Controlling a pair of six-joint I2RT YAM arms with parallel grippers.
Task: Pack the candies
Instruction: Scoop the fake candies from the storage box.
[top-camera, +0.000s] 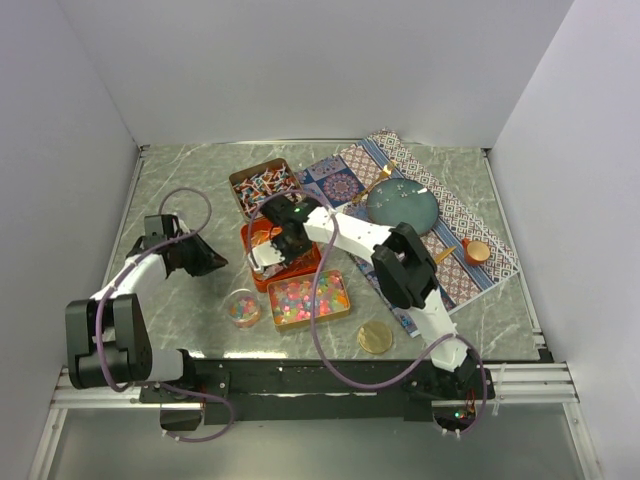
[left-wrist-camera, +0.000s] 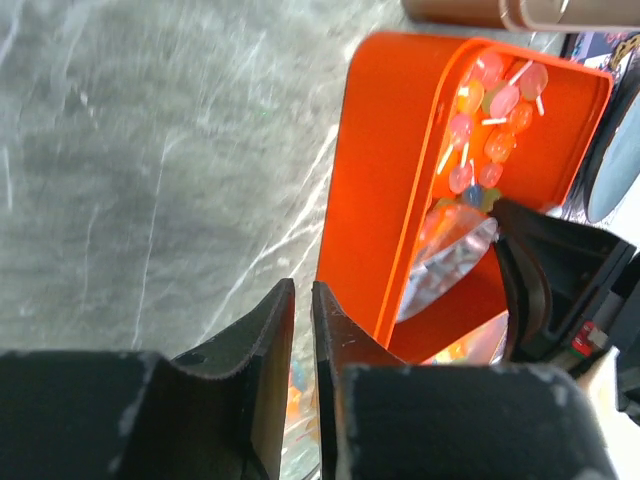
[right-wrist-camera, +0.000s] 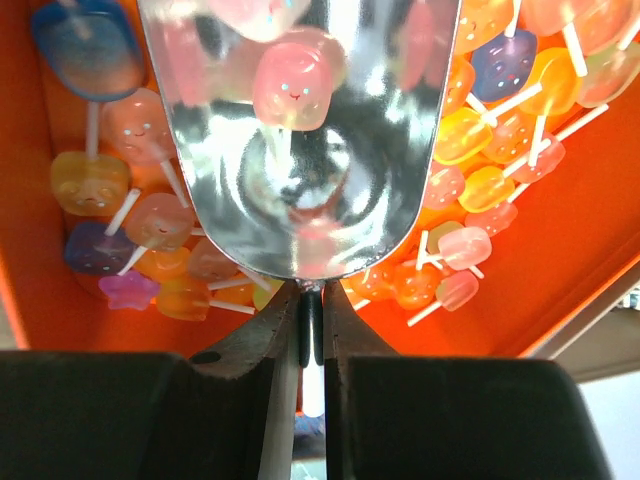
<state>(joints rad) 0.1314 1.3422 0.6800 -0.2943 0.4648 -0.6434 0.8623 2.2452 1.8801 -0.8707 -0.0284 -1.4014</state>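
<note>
The right tool (right-wrist-camera: 311, 330) pinches the thin handle of a shiny metal scoop (right-wrist-camera: 300, 190) carrying a pink lollipop (right-wrist-camera: 292, 85). Beneath the scoop, an orange tin (right-wrist-camera: 28, 280) holds many pastel lollipop candies (right-wrist-camera: 485, 188).

Top view looks down; wrist views (close-up) share the orange tin (left-wrist-camera: 385, 170).

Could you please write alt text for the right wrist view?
A shiny metal scoop, gripped by its handle between the shut fingers, holds a pink lollipop. Beneath it lies an orange tin of pink, yellow, orange and purple lollipops on white sticks.
</note>
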